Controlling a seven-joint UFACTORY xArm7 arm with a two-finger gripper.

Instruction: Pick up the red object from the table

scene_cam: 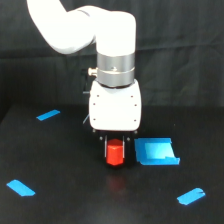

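Observation:
The red object (115, 155), a small red-orange block, sits between the two short dark fingers (106, 146) of my gripper (115, 150), which points straight down under the white wrist housing. The jaws flank the block closely on both sides and look shut on it. A faint reddish glint shows on the black table (70, 165) just below the cylinder, so it seems to hang slightly above the surface; I cannot tell for sure whether it touches. The block's top is visible just below the gripper body.
A light-blue open tray (156, 151) lies right beside the gripper on the exterior view's right. Short blue tape strips mark the table at the back left (48, 115), front left (21, 188) and front right (191, 196). A black curtain hangs behind.

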